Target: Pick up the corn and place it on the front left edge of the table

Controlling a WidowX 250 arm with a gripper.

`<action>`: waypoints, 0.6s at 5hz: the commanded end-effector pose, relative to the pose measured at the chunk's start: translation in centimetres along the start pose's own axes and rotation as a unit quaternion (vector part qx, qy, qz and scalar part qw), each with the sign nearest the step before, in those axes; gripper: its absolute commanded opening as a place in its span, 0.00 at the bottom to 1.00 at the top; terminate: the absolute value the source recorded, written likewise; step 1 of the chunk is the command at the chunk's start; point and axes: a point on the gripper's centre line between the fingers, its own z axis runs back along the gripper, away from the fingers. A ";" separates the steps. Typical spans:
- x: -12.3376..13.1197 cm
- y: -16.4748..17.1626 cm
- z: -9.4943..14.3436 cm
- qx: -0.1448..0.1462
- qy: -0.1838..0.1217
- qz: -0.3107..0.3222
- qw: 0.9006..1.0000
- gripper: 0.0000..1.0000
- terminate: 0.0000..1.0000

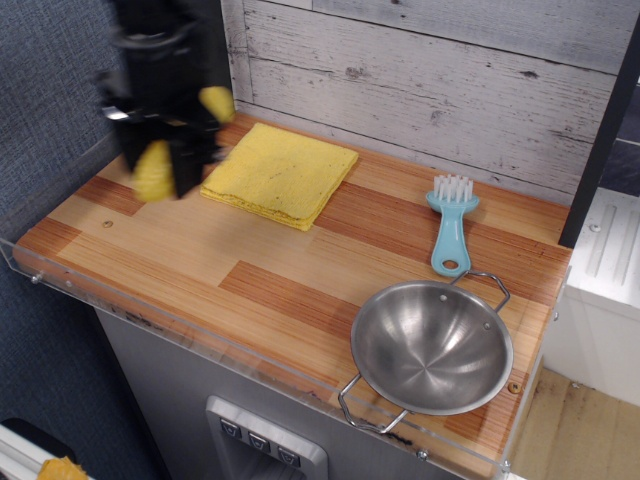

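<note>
A: What is laid out, from the biggest thing down?

B: The table is seen first, striped wood with a clear rim. On it a steel bowl is set at the front right, a folded yellow cloth at the back, and a blue brush beside the bowl's far handle. The gripper is blurred over the left side, above the wood just left of the cloth.

A: And the corn?

B: The corn is pinched between the black fingers, off the surface; one yellow end shows low and another patch of yellow shows higher at the right. It is held roughly upright or tilted; which cannot be told through the blur.

A: How is it judged to handle?

B: It is taken to be light, hollow and stiff, so little force should be needed. The bumpy kernel rows give some purchase, but the rounded, glossy body could roll or twist in the jaws. A hold across the middle of the cob is judged safest. Once released near the front left edge, it could roll toward the rim.
</note>
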 end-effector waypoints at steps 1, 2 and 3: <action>-2.3 9.3 -1.6 0.035 -0.047 0.068 0.996 0.00 0.00; -2.2 11.1 -3.3 0.015 -0.050 0.092 0.994 0.00 0.00; -1.7 11.1 -4.3 0.004 -0.035 0.084 0.996 0.00 0.00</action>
